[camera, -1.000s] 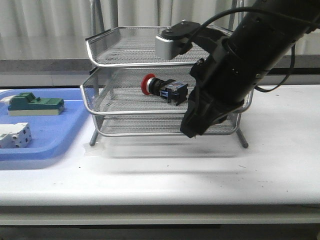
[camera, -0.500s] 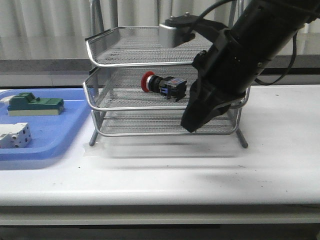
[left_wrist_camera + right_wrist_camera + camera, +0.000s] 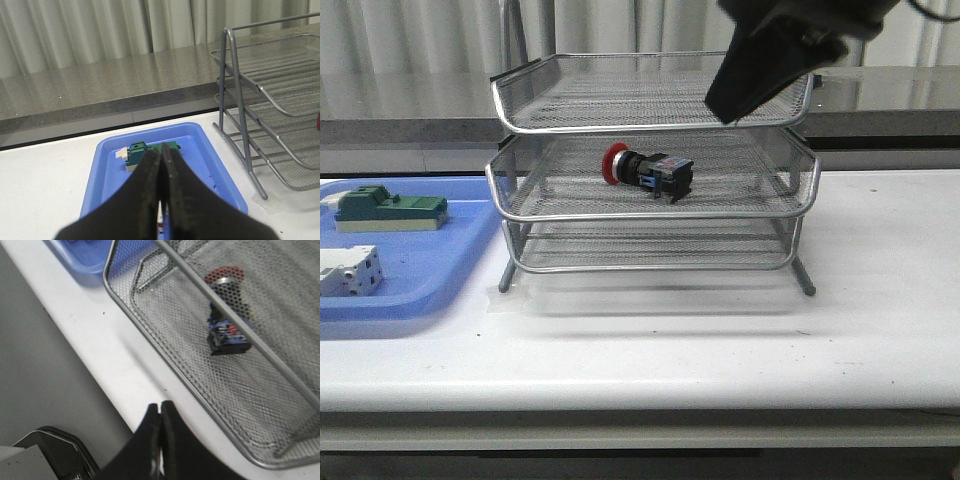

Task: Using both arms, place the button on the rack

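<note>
The button [image 3: 648, 170] lies on its side in the middle tier of the silver wire rack [image 3: 650, 215], red cap toward the left. Through the mesh the right wrist view shows the button [image 3: 227, 325] lying free in the rack [image 3: 165, 365]. My right gripper [image 3: 725, 105] hangs high at the rack's top right, above the button and apart from it; its fingers [image 3: 161, 412] are shut with nothing between them. My left gripper [image 3: 161, 155] is shut and empty, above the blue tray; it is out of the front view.
A flat blue tray [image 3: 420, 285] at the left holds a green-and-beige block [image 3: 390, 210] and a white terminal block [image 3: 348, 272]. In the left wrist view the tray [image 3: 110, 160] and the rack's legs [image 3: 247, 145] stand side by side on the white table [image 3: 720, 340].
My right arm has risen from in front of the rack's lower tiers to its top right corner. The button has stayed in the middle tier.
</note>
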Tool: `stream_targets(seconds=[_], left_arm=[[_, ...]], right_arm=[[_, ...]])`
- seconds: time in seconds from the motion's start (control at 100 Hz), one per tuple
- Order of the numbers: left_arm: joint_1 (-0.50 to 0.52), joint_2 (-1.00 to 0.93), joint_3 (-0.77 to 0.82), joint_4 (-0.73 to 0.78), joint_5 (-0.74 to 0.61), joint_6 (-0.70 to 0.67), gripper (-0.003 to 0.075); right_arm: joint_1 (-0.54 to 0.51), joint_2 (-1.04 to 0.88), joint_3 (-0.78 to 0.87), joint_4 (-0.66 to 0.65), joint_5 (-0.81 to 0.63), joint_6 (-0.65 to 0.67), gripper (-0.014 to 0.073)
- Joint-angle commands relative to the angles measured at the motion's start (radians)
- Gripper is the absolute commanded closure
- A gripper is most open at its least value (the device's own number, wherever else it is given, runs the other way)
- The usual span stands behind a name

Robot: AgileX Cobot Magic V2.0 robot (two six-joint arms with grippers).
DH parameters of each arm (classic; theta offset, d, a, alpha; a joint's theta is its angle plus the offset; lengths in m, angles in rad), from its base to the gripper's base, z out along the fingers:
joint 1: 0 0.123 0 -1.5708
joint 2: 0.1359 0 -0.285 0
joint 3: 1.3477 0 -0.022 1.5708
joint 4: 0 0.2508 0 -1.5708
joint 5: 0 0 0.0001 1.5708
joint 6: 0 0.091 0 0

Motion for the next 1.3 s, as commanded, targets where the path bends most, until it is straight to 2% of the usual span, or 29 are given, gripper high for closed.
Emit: stream_targets(seconds=[0.0, 0.24, 0.34, 0.81, 1.06, 1.29], left_arm=[[0.002, 0.011, -0.028, -0.012, -0.08, -0.011, 0.074], [0.002, 0.011, -0.028, -0.012, -0.08, -0.011, 0.074], [0.002, 0.011, -0.028, -0.012, -0.08, -0.011, 0.074], [0.002, 0.011, -0.028, -0.012, -0.08, -0.011, 0.074], [0.002, 0.011, -0.028, -0.012, -0.08, -0.011, 0.074], [0.002, 0.011, -0.028, -0.012, -0.08, -0.011, 0.074]], right_arm=[[-0.008, -0.09, -0.026, -0.085, -0.029, 0.119, 0.0654], [-0.009, -0.263, 0.035, -0.417, -0.014, 0.413, 0.0654], [-0.03, -0.353, 0.094, -0.485, -0.001, 0.499, 0.0654], [-0.258, -0.813, 0.321, -0.488, 0.153, 0.531, 0.0654], [-0.266, -0.993, 0.399, -0.488, 0.176, 0.552, 0.0654], [-0.266, -1.029, 0.404, -0.488, 0.191, 0.552, 0.0654]])
